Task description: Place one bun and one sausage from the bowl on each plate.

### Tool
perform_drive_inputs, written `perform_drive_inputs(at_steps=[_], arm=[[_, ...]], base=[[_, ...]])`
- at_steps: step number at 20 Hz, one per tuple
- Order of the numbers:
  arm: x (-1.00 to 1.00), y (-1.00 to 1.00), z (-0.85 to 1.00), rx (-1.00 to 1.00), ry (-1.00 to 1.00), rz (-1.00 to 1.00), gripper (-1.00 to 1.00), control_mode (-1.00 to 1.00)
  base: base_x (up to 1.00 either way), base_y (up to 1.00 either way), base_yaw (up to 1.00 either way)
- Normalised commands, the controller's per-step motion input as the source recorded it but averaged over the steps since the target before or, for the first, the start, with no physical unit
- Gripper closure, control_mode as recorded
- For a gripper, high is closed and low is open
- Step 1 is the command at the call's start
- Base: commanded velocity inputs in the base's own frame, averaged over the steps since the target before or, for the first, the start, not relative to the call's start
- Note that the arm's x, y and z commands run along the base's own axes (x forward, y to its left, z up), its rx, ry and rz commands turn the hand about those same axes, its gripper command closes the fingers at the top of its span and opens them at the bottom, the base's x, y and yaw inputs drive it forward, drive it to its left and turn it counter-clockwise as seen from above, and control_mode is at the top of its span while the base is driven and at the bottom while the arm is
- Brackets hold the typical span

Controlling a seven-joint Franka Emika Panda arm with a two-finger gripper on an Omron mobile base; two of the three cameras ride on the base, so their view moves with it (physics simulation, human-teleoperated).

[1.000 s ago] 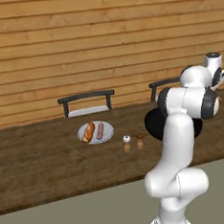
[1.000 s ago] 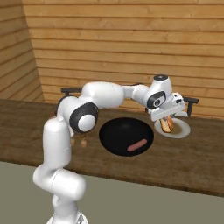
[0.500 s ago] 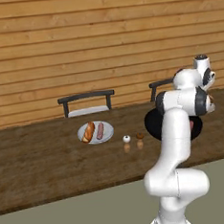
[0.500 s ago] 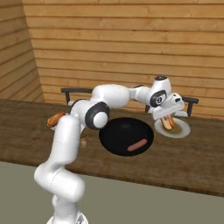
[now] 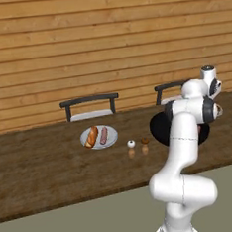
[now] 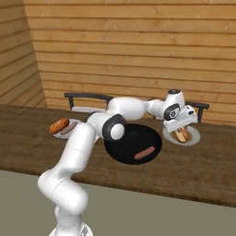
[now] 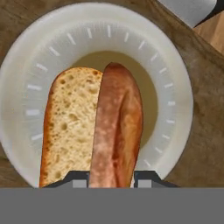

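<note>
Claw point(image 7: 111, 177) sits right over the right-hand plate point(image 7: 26, 78), jaws set apart on either side of one half of the bun point(image 7: 114, 135); can't tell if they're squeezing it or already let go. Bun's other half lies just left of that half, touching it. To do this well: open fully, lift straight up, don't drag the bun off the plate. Plate rim curves round the bun on the left, far and right sides. Bowl point(image 6: 120, 148) with one sausage point(image 6: 144, 153) lies left of the claw; chair point(image 6: 198, 107) beyond, so retreat upward.
</note>
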Motion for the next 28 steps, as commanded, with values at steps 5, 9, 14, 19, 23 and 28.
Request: perform_drive_inputs(at_steps=[5,9,14,19,23,28], arm=[[0.3,-0.27,-0.35,0.0,0.0,0.01,1.0,-1.0],[0.21,0.0,-0.13,0.0,0.0,0.0,-1.0,-1.0],[0.41,0.0,0.0,0.0,-0.01,0.0,-1.0,-1.0],[-0.39,0.29,0.35,0.0,-0.17,-0.01,-1.0,-1.0],[-1.0,0.59,-0.13,0.0,-0.34,0.0,-1.0,-1.0],[-1.0,0.96,-0.53,-0.01,-0.36,0.0,-1.0,-1.0]], base=[[0.0,0.0,0.0],[0.0,0.0,0.0],[0.0,0.0,0.0],[0.0,0.0,0.0],[0.0,0.0,0.0],[0.0,0.0,0.0]])
